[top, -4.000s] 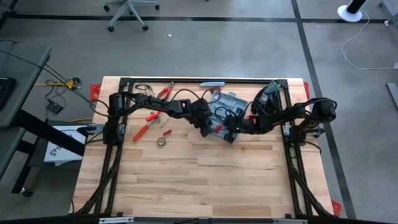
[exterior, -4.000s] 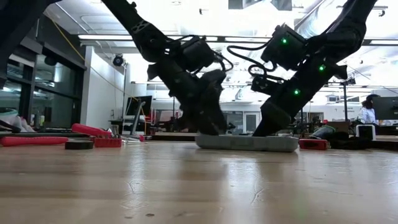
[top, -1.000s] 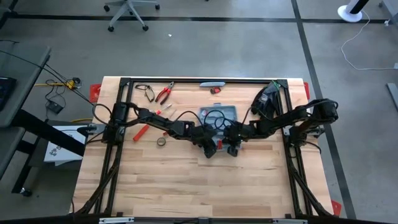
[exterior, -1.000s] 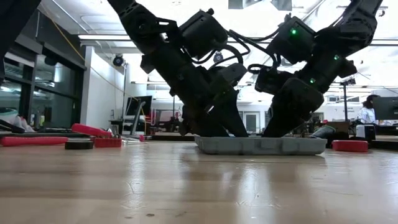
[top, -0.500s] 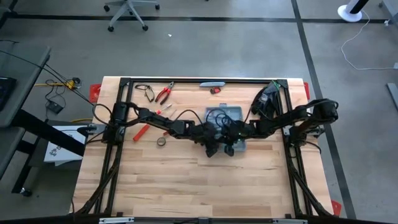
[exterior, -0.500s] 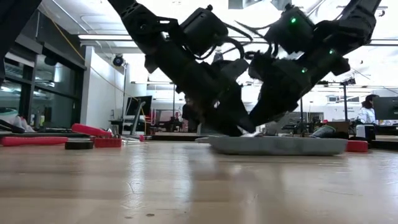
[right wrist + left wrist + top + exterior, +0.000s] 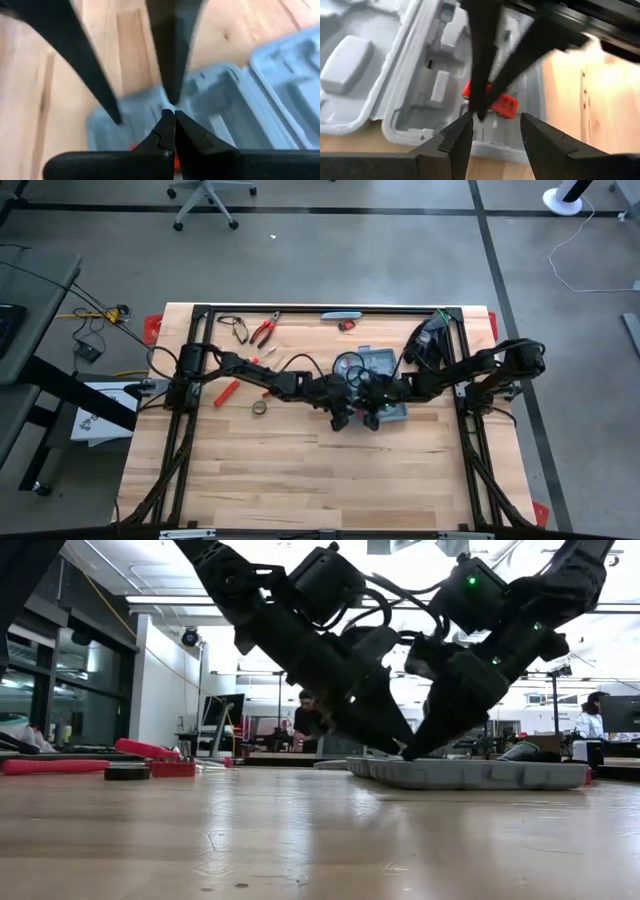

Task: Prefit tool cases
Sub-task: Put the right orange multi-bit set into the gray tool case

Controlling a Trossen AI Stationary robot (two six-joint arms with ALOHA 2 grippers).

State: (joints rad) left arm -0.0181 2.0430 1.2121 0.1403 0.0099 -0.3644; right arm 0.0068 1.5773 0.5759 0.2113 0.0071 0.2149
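Case (image 7: 382, 376), grey-blue, lies open on the wooden surface (image 7: 300, 470) right of frame centre in the high view, under both arms. Left tool (image 7: 492, 131) hovers at its near edge, fingers parted, holding nothing; a red piece (image 7: 495, 101) sits in a moulded slot just beyond. Right tool (image 7: 173, 118) is pinched closed, empty, over the case wall. Versus a second ago, the case has shifted rightward and sits skewed. Arms hide most of the case from above; contact unclear.
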